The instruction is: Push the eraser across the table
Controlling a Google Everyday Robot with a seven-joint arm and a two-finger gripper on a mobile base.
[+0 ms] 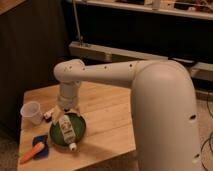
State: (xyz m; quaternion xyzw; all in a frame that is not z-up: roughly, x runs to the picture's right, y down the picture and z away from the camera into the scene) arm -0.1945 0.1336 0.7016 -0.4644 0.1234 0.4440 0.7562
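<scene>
The light-wood table (107, 117) fills the lower left of the camera view. My white arm reaches in from the right, and its wrist turns down over the table's left half. The gripper (66, 111) hangs well above a green plate (60, 136), with its fingers spread and nothing between them. A white bottle with a label (66, 129) lies on the plate right under the gripper. The eraser is hidden from this view. A small pale thing (48, 114) pokes out left of the gripper; I cannot tell what it is.
A clear plastic cup (31, 112) stands at the table's left edge. A blue block (42, 145) and an orange carrot-like thing (30, 153) lie at the front left corner. A dark shelf unit runs behind the table.
</scene>
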